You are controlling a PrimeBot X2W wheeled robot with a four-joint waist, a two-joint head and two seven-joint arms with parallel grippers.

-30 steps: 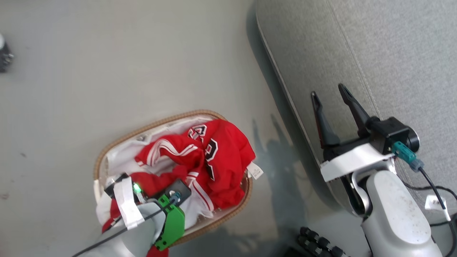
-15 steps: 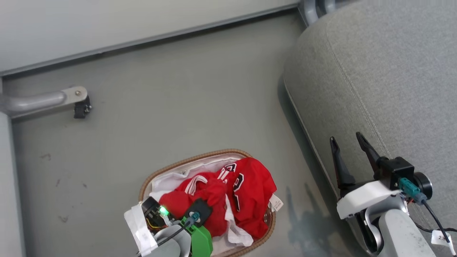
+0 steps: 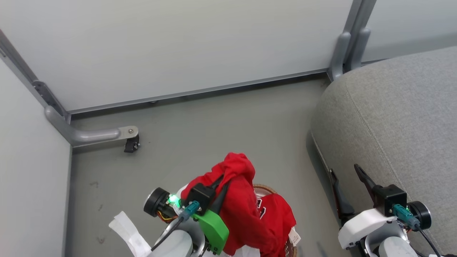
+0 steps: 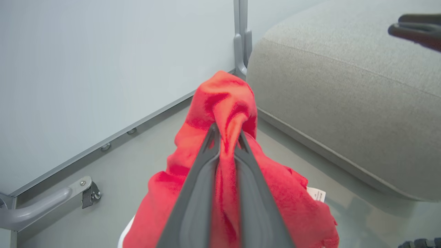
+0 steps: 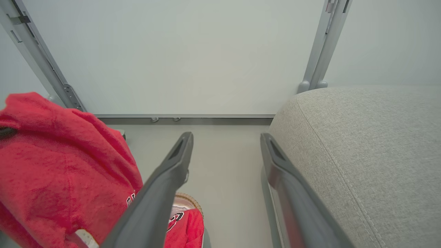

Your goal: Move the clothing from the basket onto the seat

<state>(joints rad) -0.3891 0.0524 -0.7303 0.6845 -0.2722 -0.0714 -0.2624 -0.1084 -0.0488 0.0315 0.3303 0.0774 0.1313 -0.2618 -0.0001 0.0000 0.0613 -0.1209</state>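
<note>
left gripper (image 4: 225,133): clamped on a fold of the clothing (image 3: 246,214)
clothing: held up, hanging over basket (image 3: 266,187), 6 o'clock in head view
right gripper (image 3: 344,170): fingers apart, empty
seat (image 3: 392,117): 3 o'clock of basket

**Red clothing (image 3: 239,203) raised over basket (image 3: 266,187)**

The clothing is held up, bunched, above the basket, whose brown woven rim is partly hidden; a lettered part lies inside. The grey stitched seat (image 3: 392,117) is found at 2 o'clock.
</note>
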